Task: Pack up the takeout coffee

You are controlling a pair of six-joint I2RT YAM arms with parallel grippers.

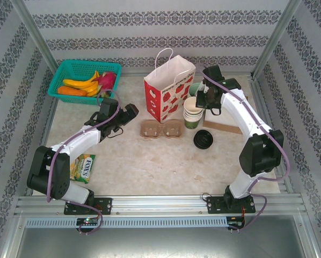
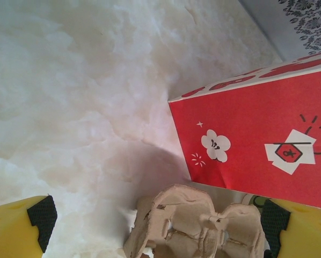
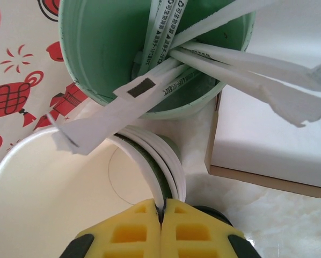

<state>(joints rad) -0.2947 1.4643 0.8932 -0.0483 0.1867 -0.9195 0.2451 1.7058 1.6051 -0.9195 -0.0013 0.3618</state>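
Coffee [image 1: 203,138] stands on the table near the carrier [image 1: 161,128], not yet in the bag [image 1: 168,88]; we note right gripper [image 3: 161,215] pinching the stack [image 3: 53,199] rim, left gripper [image 2: 158,220] wide open, empty.

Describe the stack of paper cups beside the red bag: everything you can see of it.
The stack of paper cups stands upright on the table, just right of the red-and-white paper bag and in front of the mint cup of wrapped utensils. Several lidless cups are nested: cream rims over a green body from above, a plain white inside and layered rims up close. The right claw is shut on its rim. Whether it touches the bag or the mint cup cannot be told.
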